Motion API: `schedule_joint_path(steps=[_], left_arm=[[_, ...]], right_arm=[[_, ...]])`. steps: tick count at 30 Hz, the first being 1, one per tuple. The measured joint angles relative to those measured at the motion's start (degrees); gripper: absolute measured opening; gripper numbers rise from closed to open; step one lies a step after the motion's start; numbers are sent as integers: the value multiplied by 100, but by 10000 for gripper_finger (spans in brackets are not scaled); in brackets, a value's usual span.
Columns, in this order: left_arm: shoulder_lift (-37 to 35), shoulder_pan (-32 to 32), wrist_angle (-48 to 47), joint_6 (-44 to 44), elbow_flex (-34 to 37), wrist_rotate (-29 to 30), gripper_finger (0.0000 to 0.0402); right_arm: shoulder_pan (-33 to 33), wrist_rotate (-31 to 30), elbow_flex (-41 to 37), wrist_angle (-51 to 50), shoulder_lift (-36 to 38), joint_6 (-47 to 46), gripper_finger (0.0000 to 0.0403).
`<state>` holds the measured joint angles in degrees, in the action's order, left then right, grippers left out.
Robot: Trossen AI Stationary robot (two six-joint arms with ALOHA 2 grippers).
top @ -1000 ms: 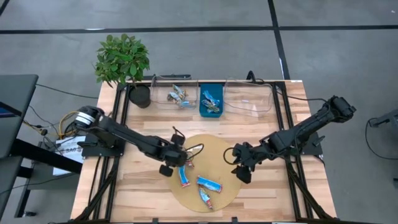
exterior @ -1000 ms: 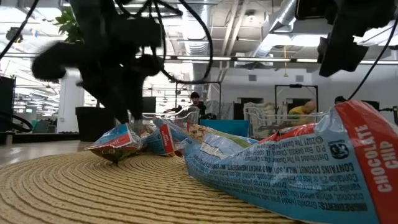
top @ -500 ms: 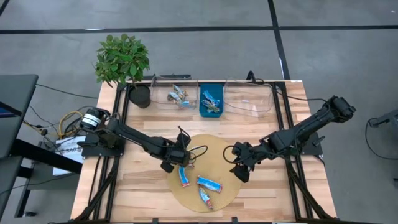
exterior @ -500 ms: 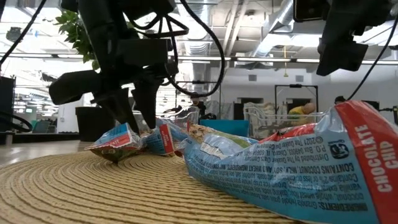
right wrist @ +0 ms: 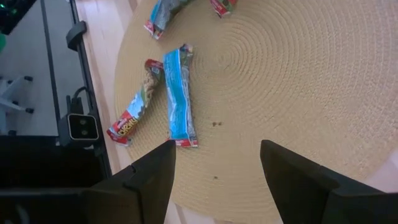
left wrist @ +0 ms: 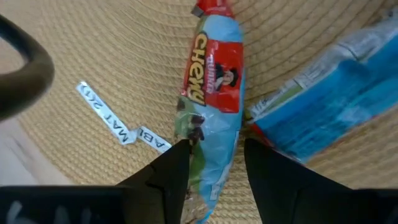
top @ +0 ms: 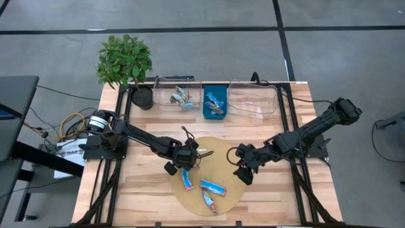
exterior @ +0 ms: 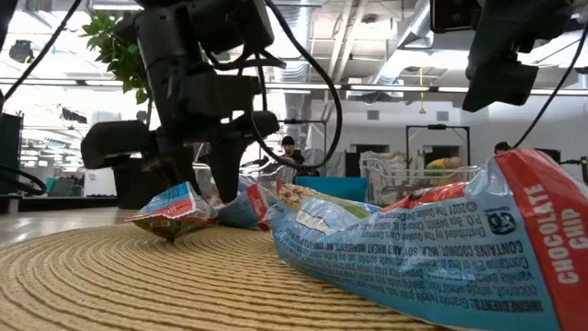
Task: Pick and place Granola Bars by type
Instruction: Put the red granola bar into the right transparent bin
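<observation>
Left gripper (left wrist: 214, 165) fingers apart straddling blue-and-red shiny wrapped granola bar (left wrist: 211, 102) on round woven mat (top: 221, 152), right gripper (top: 242, 171) spread open above mat edge.

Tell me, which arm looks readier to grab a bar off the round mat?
The left. Its pincer is open and straddles a Chewy bar on the mat. The right pincer hangs at the mat's edge, over no bar.

Left tool (top: 184, 166) low, fingers apparently spread; right tool (top: 241, 175) raised, open.
</observation>
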<state>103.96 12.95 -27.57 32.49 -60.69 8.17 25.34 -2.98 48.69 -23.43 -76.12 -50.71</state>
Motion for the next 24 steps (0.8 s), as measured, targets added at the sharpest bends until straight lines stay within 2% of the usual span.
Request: schedule_joint_path(steps=[10,13,19,24], left_arm=[[152,0,183,-56,-75,409,137],[165,0,143,-303,-168,433,114],[165,-35,67,-1050,-505,434,42],[165,-139,44,-2262,-921,432,6]], right_arm=[[-74,-11,4,139,-2,-2,225],[-74,-13,4,152,-2,12,225],[-74,-12,4,169,-2,13,225],[-74,-229,4,365,0,-95,225]])
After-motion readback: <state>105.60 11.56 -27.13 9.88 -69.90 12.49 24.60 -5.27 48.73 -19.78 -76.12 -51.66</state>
